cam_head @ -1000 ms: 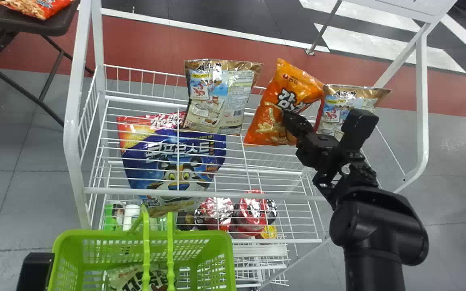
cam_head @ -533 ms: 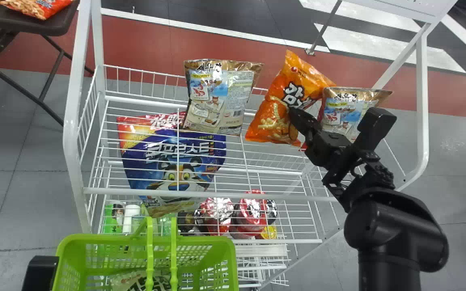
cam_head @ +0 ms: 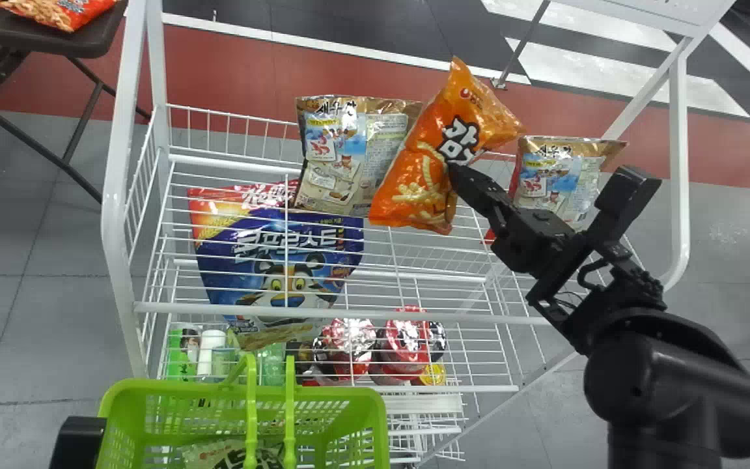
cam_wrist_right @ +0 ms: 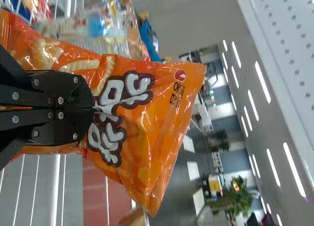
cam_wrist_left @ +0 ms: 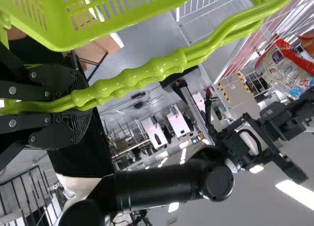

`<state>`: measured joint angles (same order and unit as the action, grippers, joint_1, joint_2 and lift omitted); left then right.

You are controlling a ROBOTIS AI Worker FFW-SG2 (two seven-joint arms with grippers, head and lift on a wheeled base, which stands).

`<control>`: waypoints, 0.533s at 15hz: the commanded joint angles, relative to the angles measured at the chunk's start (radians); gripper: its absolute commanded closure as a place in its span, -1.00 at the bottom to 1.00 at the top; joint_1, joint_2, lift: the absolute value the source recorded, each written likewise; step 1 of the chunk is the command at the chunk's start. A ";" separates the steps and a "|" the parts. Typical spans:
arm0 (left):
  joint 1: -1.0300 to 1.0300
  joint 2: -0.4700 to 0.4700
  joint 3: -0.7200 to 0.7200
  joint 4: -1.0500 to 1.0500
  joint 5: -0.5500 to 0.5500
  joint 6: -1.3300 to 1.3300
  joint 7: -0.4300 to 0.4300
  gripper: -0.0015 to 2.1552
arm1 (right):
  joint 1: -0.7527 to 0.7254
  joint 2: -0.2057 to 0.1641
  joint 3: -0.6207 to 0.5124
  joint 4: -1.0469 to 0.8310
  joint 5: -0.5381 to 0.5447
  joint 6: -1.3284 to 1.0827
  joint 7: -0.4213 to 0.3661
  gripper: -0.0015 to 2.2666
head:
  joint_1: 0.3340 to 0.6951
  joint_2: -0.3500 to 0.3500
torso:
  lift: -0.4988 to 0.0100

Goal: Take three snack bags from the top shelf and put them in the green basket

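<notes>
Ceiling strips (cam_wrist_right: 262, 82) glow bright white, and glare (small, scattered) flecks the orange bag (cam_head: 417, 185).

Orange bag (cam_head: 414, 189) shifted left — now overlapping the left tan bag (cam_head: 333, 150), green basket (cam_head: 173, 385) slightly farther right

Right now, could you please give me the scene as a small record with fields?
right gripper: shut on the orange snack bag
left gripper: shut on the handles of the green basket
orange bag place: at the top shelf, not in the basket
beside it: brown-edged snack bags, one to its left, one to its right
basket contents: a pale green bag, partly behind the handles
under the shelf wires: a blue bag with a tiger
</notes>
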<state>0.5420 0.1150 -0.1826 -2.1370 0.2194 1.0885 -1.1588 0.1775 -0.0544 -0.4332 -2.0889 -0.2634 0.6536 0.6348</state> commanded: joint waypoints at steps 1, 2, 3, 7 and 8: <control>0.003 0.000 0.000 -0.003 0.000 0.000 0.002 0.65 | 0.065 0.001 -0.015 -0.112 -0.048 0.076 0.023 0.72 | 1.00 -1.00 | 0.82; 0.003 0.000 0.000 -0.003 0.000 -0.003 0.002 0.65 | 0.125 0.002 -0.021 -0.172 -0.066 0.085 0.023 0.72 | 1.00 -1.00 | 0.82; 0.003 0.000 0.003 -0.003 0.000 -0.003 0.002 0.65 | 0.183 0.010 -0.047 -0.238 -0.100 0.122 0.023 0.72 | 1.00 -1.00 | 0.82; 0.003 0.000 0.011 -0.006 0.000 -0.003 0.004 0.65 | 0.356 0.041 -0.202 -0.402 -0.261 0.380 0.100 0.72 | 1.00 -1.00 | 0.82; 0.003 -0.003 0.009 -0.004 0.000 -0.018 0.008 0.65 | 0.356 0.055 -0.249 -0.441 -0.272 0.530 0.166 0.72 | 1.00 -1.00 | 0.82</control>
<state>0.5446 0.1144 -0.1722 -2.1434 0.2193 1.0825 -1.1530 0.5172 -0.0170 -0.6198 -2.4789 -0.5062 1.0161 0.7620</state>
